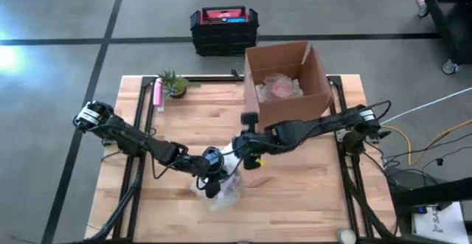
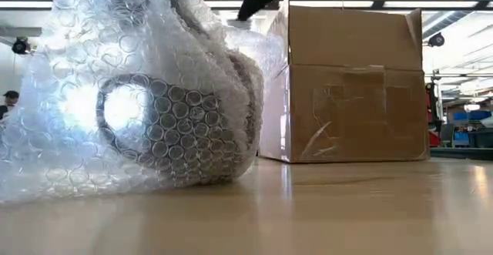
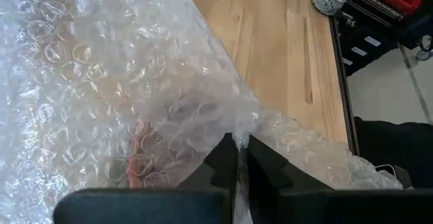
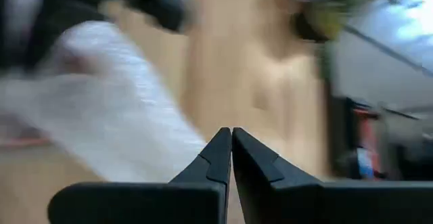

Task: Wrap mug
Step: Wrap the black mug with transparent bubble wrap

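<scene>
The clear bubble-wrap sheet (image 2: 115, 93) already swaddles the dark mug (image 2: 166, 124) near the table's front edge, the left gripper (image 3: 238, 158) pinching a fold of it while the right gripper (image 4: 231, 153), closed on nothing, hovers beside; securing the wrap seemingly remains.

A dark mug (image 2: 166, 124) lies swaddled in clear bubble wrap (image 2: 69, 78) on the wooden table's front-middle.

Left gripper (image 1: 212, 189) and right gripper (image 1: 247, 159) reach toward table centre from opposite sides; both sets of fingers are pressed together.
</scene>
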`<state>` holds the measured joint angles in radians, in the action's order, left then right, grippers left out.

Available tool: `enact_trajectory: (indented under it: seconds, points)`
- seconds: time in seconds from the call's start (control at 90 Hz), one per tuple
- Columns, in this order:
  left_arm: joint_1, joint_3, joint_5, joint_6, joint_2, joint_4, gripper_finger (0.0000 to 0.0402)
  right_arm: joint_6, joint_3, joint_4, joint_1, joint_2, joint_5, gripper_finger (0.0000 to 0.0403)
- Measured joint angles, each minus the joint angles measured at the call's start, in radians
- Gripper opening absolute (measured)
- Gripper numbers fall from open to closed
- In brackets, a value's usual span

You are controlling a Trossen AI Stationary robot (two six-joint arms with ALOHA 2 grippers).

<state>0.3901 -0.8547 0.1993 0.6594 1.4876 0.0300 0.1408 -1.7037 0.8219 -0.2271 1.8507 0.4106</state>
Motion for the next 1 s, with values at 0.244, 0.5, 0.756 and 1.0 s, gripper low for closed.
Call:
enact_trajectory:
  seconds: [0.244,0.5,0.756,1.0]
  points:
    - [0.000,0.000,0.000,-0.004,0.000,-0.003,0.0003,-0.080,0.101,-0.014,-0.003,0.056,-0.025,0.0000]
    - [0.000,0.000,0.000,-0.022,0.000,0.003,0.0004,-0.092,0.101,-0.126,-0.056,0.056,-0.159,0.0000]
    - [0.000,0.000,-0.004,-0.023,0.000,-0.003,0.0004,-0.091,0.101,-0.259,-0.087,0.090,-0.303,0.0000]
    - [0.000,0.001,-0.003,-0.022,0.000,-0.003,0.0004,-0.106,0.101,-0.295,-0.087,0.151,-0.306,0.0000]
